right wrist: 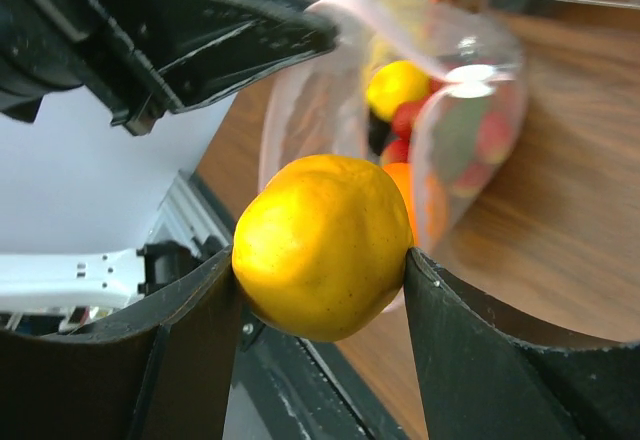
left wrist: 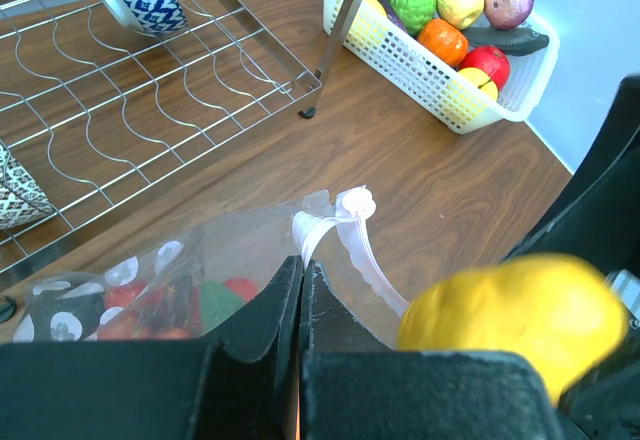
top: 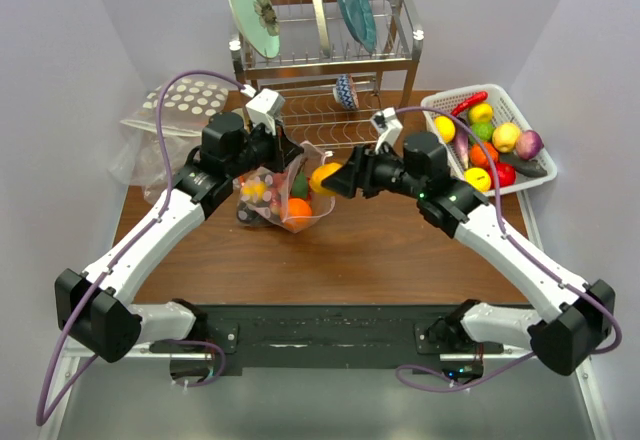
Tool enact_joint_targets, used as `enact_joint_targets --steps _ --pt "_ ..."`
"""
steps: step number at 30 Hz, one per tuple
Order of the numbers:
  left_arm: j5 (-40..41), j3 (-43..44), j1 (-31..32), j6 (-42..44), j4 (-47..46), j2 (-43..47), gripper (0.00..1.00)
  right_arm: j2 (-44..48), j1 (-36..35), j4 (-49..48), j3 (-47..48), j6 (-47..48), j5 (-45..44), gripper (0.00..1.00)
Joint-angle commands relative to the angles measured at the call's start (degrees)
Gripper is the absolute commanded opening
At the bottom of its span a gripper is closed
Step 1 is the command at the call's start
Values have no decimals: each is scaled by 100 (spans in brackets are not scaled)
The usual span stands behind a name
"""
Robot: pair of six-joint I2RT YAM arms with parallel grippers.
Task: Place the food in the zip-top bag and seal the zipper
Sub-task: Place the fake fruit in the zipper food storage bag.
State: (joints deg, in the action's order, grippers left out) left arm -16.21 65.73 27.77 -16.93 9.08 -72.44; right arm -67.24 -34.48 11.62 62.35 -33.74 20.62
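- 2 grippers: L gripper (left wrist: 301,280), R gripper (right wrist: 320,260)
- 1 lemon (right wrist: 320,225), btw R fingers (right wrist: 470,360)
- 1 zip-top bag (right wrist: 310,100), at L fingertips (left wrist: 270,310); food inside: several pcs, can't count
- 1 basket (left wrist: 420,75), approx 11 food pcs (top: 506,137)
- 1 dish rack (top: 400,55); 2 plates (top: 252,10), maybe a 3rd edge-on; 2 bowls (top: 345,90)
- 1 polka-dot bag (top: 190,100)

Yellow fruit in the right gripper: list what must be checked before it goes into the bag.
1. Grip on the yellow fruit: ok, the right gripper clamps it between both fingers.
2. Hold on the zip-top bag: ok, the left gripper is shut on its rim.
3. Zipper unsealed: ok, the mouth gapes.
4. Mouth facing the fruit: ok, the opening lies right behind it in the right wrist view.
5. Fruit inside the rim: cannot tell, it sits at the mouth's edge.
6. Room inside: ok, the food already bagged lies toward the bottom.
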Motion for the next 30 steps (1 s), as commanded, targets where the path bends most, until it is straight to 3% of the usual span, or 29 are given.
enact_joint_targets --steps 1,12,18,24,27,28,30 --pt "30 124 -26 93 -135 73 0 -201 -365 -590 93 -81 -32 47" --pt "-444 45 -26 41 -380 389 0 -1062 -779 -1134 68 -62 -629 47" --pt "-831 -78 -26 -30 -741 679 0 -1133 -938 -2512 -433 -273 -1069 47" --pt "-1042 -105 -26 -100 -829 749 0 -1484 -1104 -3261 -566 -564 -1412 47" --pt "-1025 -114 -35 -109 -820 723 0 -2107 -1201 -2406 197 -424 -1078 90" --pt "-999 -105 -35 -109 -829 723 0 -2126 -1228 -2305 277 -354 -1113 99" --pt "-832 -79 -35 -109 -794 688 0 -1794 -1263 -2426 51 -283 -1393 99"
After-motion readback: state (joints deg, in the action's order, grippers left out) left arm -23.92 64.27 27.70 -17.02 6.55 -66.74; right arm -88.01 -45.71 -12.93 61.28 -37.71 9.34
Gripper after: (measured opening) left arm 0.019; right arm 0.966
